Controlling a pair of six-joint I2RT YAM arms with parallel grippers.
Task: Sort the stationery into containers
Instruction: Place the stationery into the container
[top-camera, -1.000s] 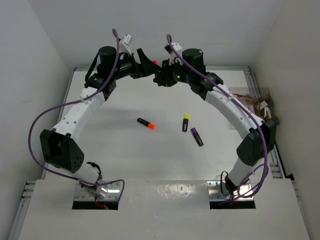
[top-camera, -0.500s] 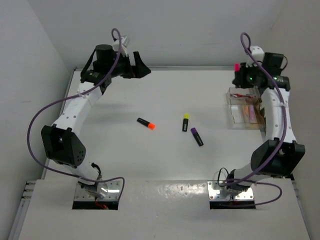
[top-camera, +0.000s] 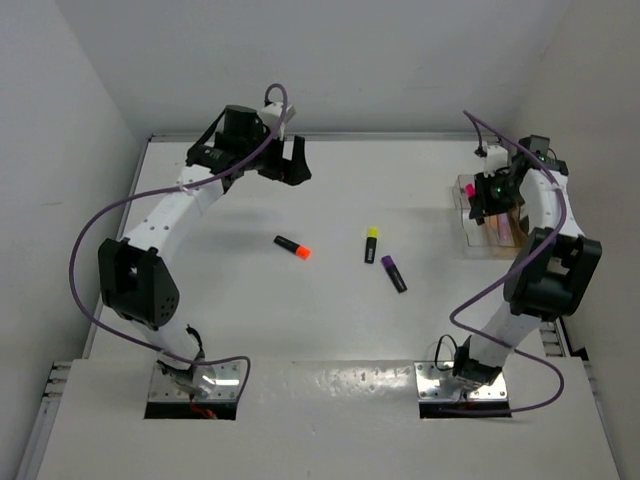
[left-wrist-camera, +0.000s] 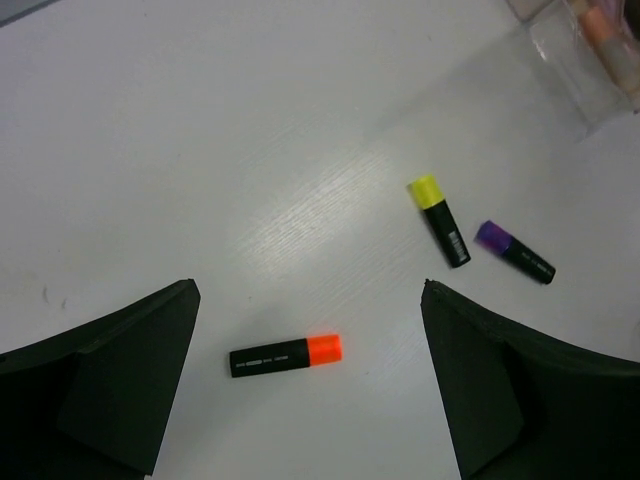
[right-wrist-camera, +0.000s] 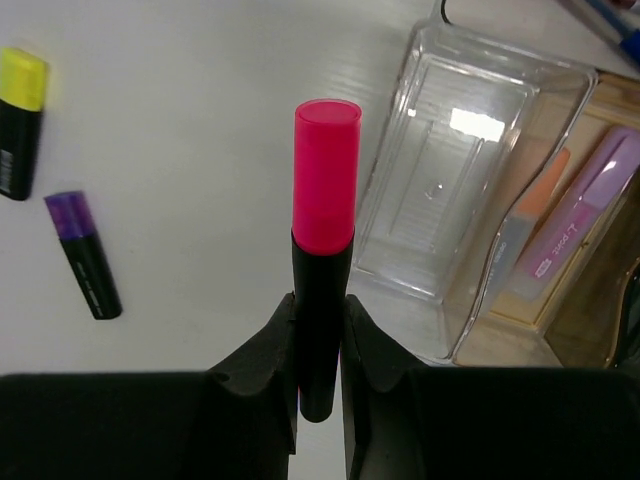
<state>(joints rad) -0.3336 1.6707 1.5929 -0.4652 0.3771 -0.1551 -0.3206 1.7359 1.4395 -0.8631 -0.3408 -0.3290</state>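
top view
left fingers (top-camera: 290, 168): spread wide, holding nothing, above the far left part of the worktop (top-camera: 250, 320)
right fingers (top-camera: 480, 203): clamped on the pink-capped highlighter (top-camera: 469, 188), at the right edge of the worktop, over the clear tray (top-camera: 467, 228)
orange-capped highlighter (top-camera: 293, 246): flat on the worktop, left of centre, well apart from the others
yellow-capped highlighter (top-camera: 371, 244): flat, right of centre, cap toward the far edge
purple-capped highlighter (top-camera: 393, 273): just beside the yellow one on its near right, not touching it

left wrist view
left fingers: two dark tips far apart at the lower corners, nothing between them
orange-capped highlighter: on the worktop below the gap, nearer the left tip
yellow and purple pair: further right, side by side, apart

right wrist view
right fingers: shut on the black barrel of the pink-capped highlighter, cap pointing away
clear tray: right of the pink cap, resting on the worktop
tan box (right-wrist-camera: 520, 352): against the tray's right side, holding a lilac marker (right-wrist-camera: 585, 212) and an orange-tipped marker (right-wrist-camera: 545, 190)
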